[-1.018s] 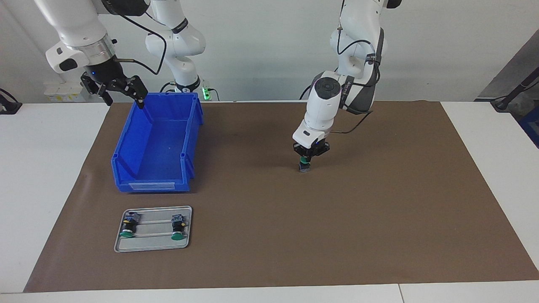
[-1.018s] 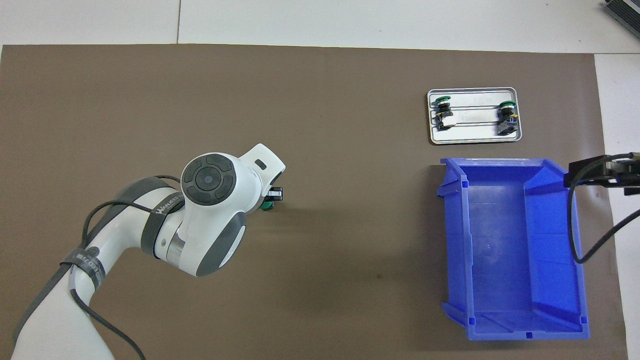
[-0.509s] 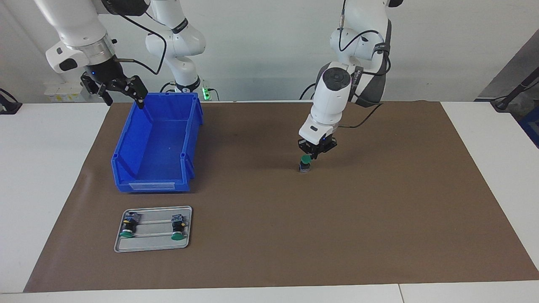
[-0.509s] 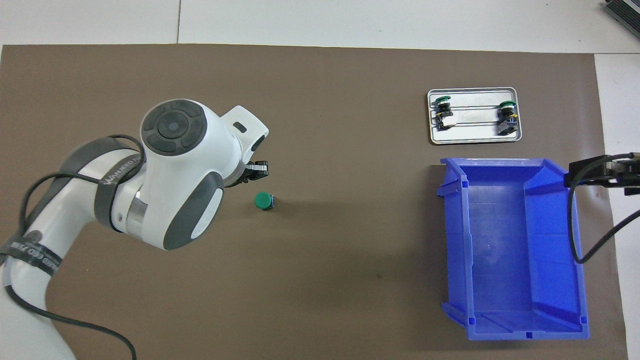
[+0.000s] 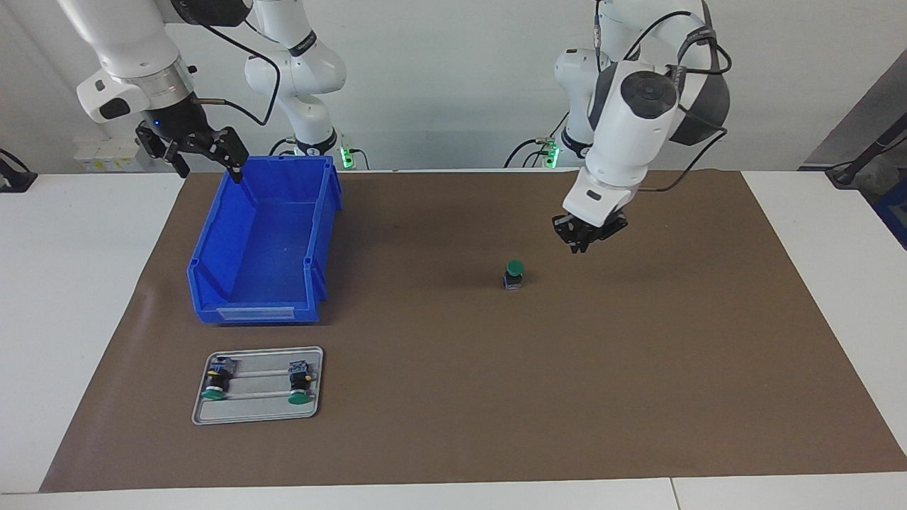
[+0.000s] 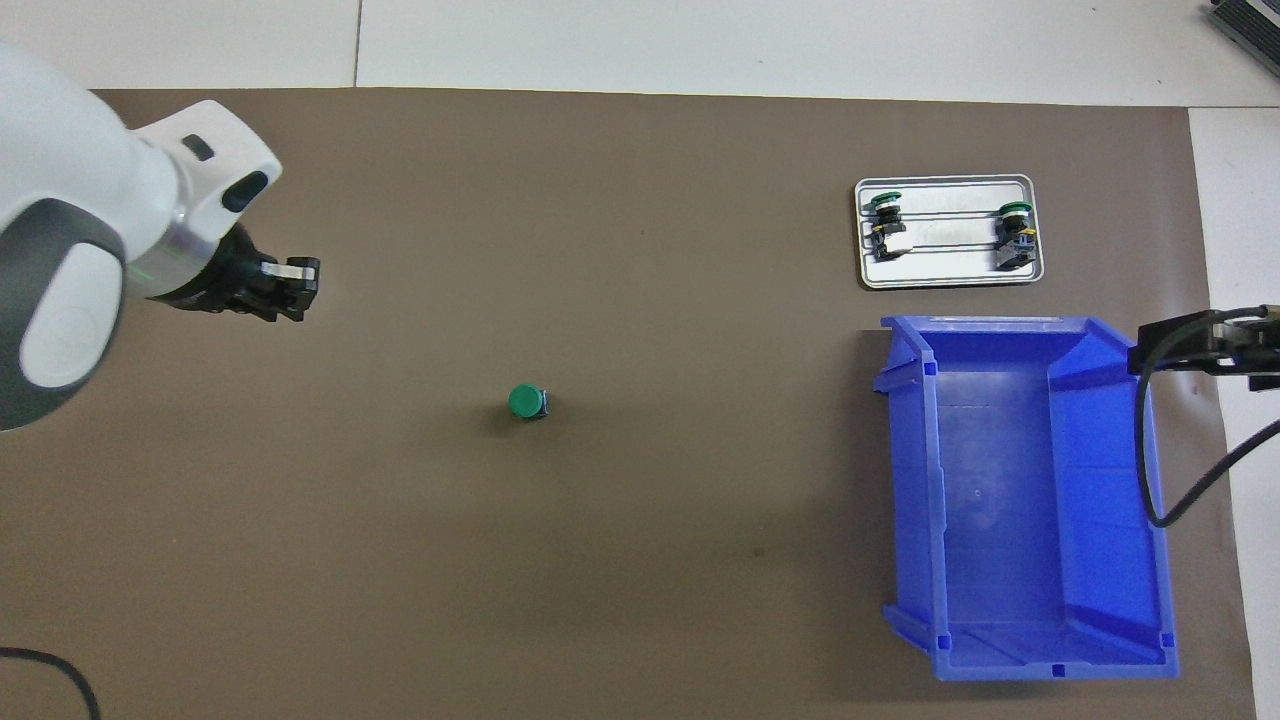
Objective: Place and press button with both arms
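A: Button (image 5: 514, 273) location?
B: Upright on the brown mat (image 5: 638, 397), green cap up, alone mid-tabletop. Left pincer (image 5: 585, 241) is raised beside it toward the left arm's end, holding nothing; finger gap, can't tell.
A: Right side?
B: Right pincer (image 5: 207, 163), fingers spread, over the blue bin's (image 5: 262, 283) rim. Metal tray (image 5: 259, 413) with two more buttons sits near the bin.

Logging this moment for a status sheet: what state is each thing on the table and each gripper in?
button: upright on the mat, green cap up, free of both grippers.
two spare buttons: lying on their sides in the metal tray.
blue bin: upright, nothing in it.
left gripper: raised over the mat, holding nothing.
right gripper: open, over the bin's rim, waiting.
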Robot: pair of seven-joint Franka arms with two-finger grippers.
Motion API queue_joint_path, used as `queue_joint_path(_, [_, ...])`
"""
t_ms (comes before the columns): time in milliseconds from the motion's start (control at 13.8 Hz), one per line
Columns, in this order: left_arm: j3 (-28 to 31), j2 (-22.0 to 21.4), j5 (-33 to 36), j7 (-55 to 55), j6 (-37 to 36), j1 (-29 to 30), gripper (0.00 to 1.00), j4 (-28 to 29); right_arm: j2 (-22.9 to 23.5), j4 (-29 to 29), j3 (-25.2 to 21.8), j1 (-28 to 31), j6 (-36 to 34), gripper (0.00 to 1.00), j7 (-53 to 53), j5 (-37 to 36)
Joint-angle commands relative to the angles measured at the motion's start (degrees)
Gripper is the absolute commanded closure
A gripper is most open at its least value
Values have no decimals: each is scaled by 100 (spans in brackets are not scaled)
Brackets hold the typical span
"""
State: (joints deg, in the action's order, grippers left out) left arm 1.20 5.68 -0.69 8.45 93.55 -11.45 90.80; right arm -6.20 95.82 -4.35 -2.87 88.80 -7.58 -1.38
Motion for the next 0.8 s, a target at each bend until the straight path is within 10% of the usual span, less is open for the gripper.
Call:
queue_joint_path(0, [-58, -356, 17, -281, -302, 371, 42, 43, -48, -10, 22, 41, -74, 0, 116, 86])
queue_joint_path(218, [-50, -620, 25, -748, -531, 635, 0, 61, -74, -10, 30, 15, -118, 0, 134, 86])
queue_joint_path(727, [-58, -709, 17, -748, -452, 715, 0, 148, -13, 25, 57, -431, 14, 0, 328, 103])
